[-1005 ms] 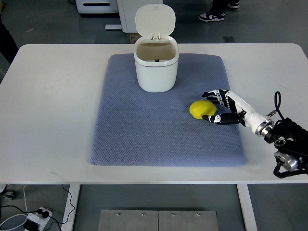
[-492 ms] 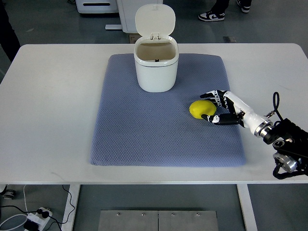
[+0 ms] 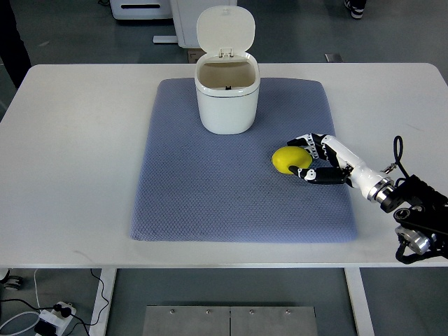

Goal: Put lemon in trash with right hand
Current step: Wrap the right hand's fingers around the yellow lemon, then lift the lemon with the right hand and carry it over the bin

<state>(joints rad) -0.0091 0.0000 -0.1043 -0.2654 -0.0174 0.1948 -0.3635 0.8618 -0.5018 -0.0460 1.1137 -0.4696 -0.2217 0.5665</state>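
Note:
A yellow lemon (image 3: 289, 159) lies on the blue-grey mat (image 3: 210, 189), right of its middle. My right hand (image 3: 310, 157) reaches in from the right edge and cups the lemon's right side, fingers above it and thumb below. The fingers have closed around the fruit, and the lemon still rests on the mat. The white trash bin (image 3: 227, 87) stands at the mat's far centre with its lid flipped up and its inside showing. The left arm is out of view.
The mat lies on a white table (image 3: 70, 154). A power strip (image 3: 56, 313) and cables sit on the floor at the lower left. A person's shoe (image 3: 355, 7) shows beyond the table's far edge.
My right hand has crept left and pressed closer around the lemon, which has shifted slightly to the left. The shoes beyond the table have moved away to the right.

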